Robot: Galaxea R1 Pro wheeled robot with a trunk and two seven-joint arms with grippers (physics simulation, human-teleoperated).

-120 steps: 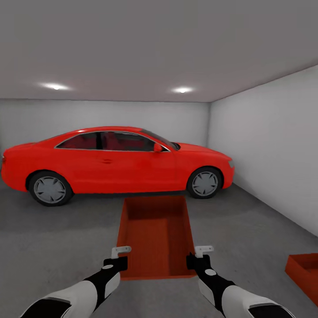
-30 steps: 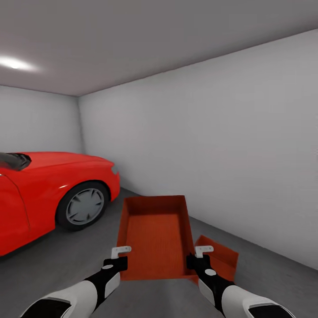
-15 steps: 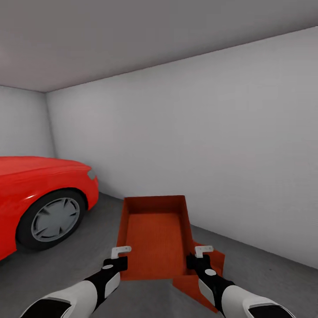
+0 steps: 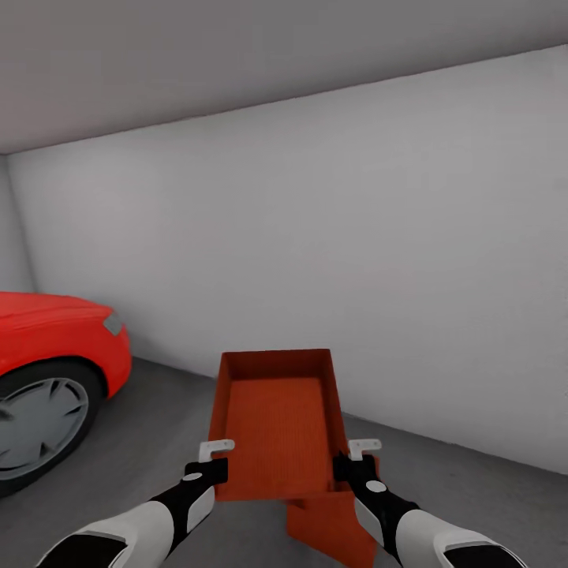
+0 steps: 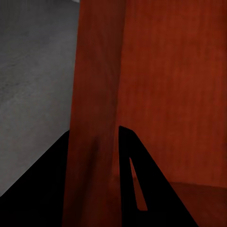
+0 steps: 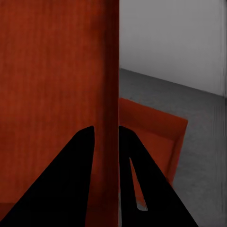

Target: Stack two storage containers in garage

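- Carried container point(image 4: 276, 422): an open-topped orange-red bin, held level in the air between the two grippers, its long axis pointing away from the robot toward the white wall point(image 4: 379, 260).
- Left gripper point(image 4: 211, 465): at the near left corner of the carried container; in the left wrist view the two dark fingers point(image 5: 142, 189) stand on either side of the bin's left side wall point(image 5: 94, 118), one outside and one inside, clamped on it.
- Right gripper point(image 4: 355, 464): at the near right corner of the same bin; in the right wrist view its fingers point(image 6: 137, 184) likewise straddle the right side wall point(image 6: 109, 94), closed down upon it with only the wall's thickness between them.
- Second container point(image 4: 331, 525): an identical orange-red bin resting on the floor point(image 4: 158, 442), below the carried one and beneath its near right corner; most of it is hidden by the carried bin and the right arm. In the right wrist view its open top and one corner point(image 6: 156, 132) show just beyond the held wall, lower down.
- Floor: dark grey mottled concrete, reaching to the foot of the white wall.
- Red car point(image 4: 47, 347): at the left edge of the head view, its front end and one grey-spoked wheel point(image 4: 35, 426) visible, well apart from both containers.
- Ceiling point(image 4: 237, 55): plain grey.
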